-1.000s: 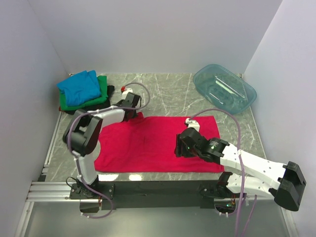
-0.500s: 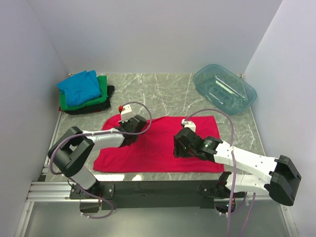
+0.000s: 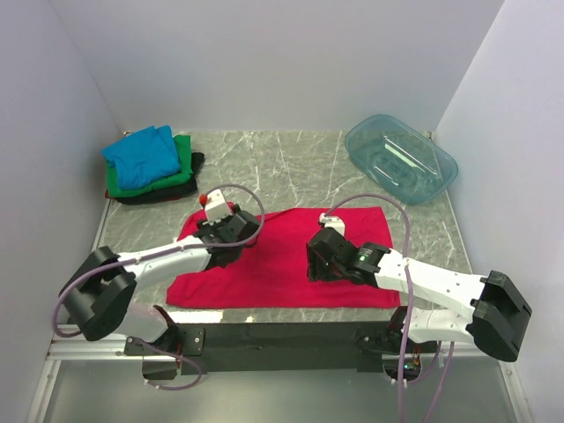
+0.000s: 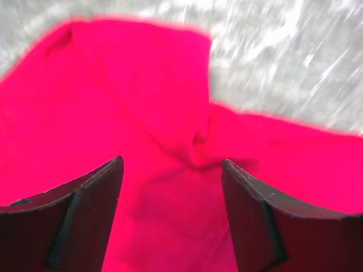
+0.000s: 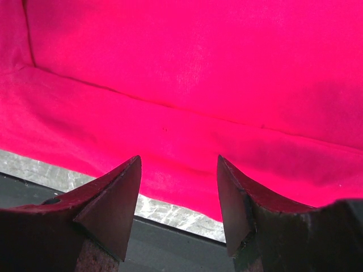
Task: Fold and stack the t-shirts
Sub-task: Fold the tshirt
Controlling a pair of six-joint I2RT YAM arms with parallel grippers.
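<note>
The left gripper (image 4: 170,170) and right gripper (image 5: 178,164) are cut off at the bottom of the 2 wrist views, which also crop the red-pink t-shirt (image 3: 282,264); the left view is blurred. From above, each wrist hides its fingertips. The black t-shirt (image 3: 196,162) shows only an edge under the green t-shirt (image 3: 183,159) and blue t-shirt (image 3: 141,157).

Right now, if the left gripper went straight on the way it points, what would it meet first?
The red-pink t-shirt: the open left gripper points at a puckered crease in it. How far off the cloth lies is unclear.
</note>
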